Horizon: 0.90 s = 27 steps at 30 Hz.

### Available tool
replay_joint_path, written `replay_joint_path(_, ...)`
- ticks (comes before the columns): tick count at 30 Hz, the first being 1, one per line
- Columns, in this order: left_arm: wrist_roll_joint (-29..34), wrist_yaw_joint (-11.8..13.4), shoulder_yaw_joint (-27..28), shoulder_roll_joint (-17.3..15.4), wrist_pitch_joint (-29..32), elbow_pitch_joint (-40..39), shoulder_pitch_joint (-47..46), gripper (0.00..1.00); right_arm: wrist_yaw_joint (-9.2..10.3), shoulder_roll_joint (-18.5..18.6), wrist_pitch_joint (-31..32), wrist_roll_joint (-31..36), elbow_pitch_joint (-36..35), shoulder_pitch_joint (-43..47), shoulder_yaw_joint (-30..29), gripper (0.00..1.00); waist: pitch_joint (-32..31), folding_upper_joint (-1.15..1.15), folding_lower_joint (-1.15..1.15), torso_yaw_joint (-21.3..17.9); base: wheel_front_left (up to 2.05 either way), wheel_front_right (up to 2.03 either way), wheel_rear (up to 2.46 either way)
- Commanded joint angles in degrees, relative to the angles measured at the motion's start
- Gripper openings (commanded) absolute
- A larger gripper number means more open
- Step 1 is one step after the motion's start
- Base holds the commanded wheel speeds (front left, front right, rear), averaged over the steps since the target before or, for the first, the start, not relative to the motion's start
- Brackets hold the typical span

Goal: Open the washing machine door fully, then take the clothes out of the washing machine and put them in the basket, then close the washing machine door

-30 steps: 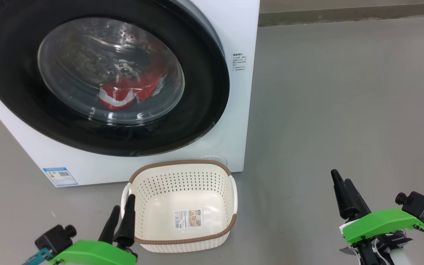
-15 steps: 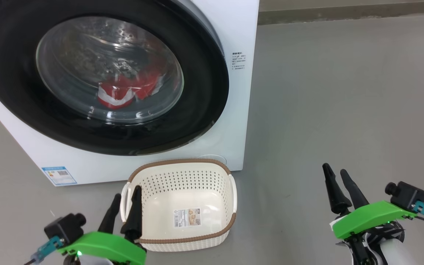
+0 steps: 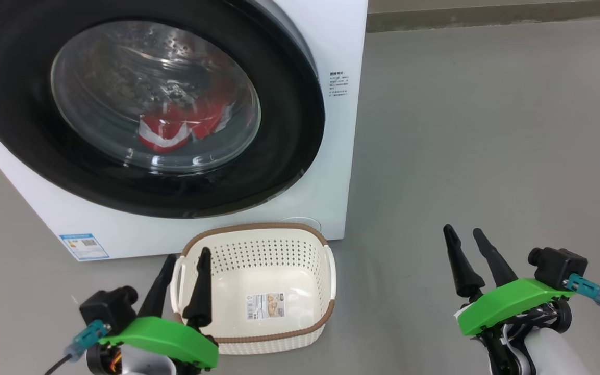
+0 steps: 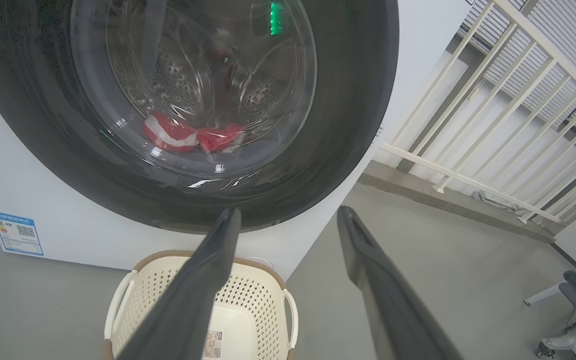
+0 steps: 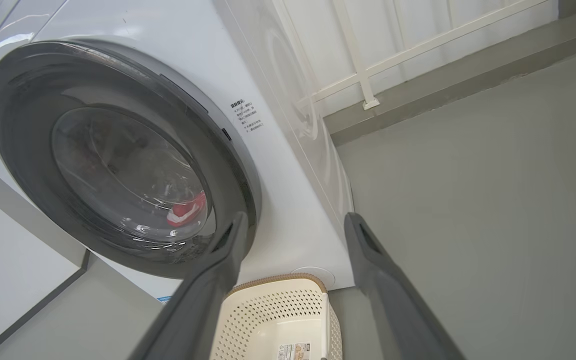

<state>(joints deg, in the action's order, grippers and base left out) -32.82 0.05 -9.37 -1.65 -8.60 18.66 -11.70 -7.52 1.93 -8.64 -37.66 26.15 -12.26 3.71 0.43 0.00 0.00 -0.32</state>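
Both grippers are spread and empty: left gripper (image 3: 188,253) by the left rim of the basket (image 3: 258,227), right gripper (image 3: 462,229) over bare floor (image 3: 487,130). The washing machine door (image 3: 19,130) is shut. It looks rigid and glossy, so I judge its right edge the best hooking place. The clothes (image 3: 175,130), likely soft and light, lie in the drum.

No words or numbers can be read anywhere. The washing machine (image 3: 339,156) has a small blue sticker (image 3: 84,246) low on the left of its white front. It has a little square code on it, but the writing is too tiny to read. Higher up, on the right of the front, is a block of tiny dark print (image 3: 339,85), also too small to read. Inside the basket (image 3: 255,227), on its bottom, is a paper label (image 3: 265,305) with thin black lines and a small picture. Its words are too small too.
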Motion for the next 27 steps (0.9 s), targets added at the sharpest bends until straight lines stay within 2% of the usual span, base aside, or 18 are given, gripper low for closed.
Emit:
replay_joint_path(1,2.23,0.5,0.73,-0.91,-0.85,-1.42,-3.05,1.0,0.02,0.48,-0.83,2.35,-1.04,-3.17,1.32,1.0,0.07,0.0,0.0,0.08,0.0,0.0,0.0)
replay_joint_path(20,15.2,2.36,-1.99,-1.09,-4.07,-1.33,-5.06,1.0,0.03,0.75,-4.03,14.5,0.08,-5.57,3.63,1.0,-0.14,0.0,0.0,-0.09,0.0,0.0,0.0)
replay_joint_path(27,18.05,3.05,-2.67,-1.15,-5.09,-0.96,-5.75,1.0,0.03,0.84,-5.05,18.3,0.57,-6.5,4.24,1.0,-0.13,0.0,0.0,0.0,0.0,0.0,0.0)
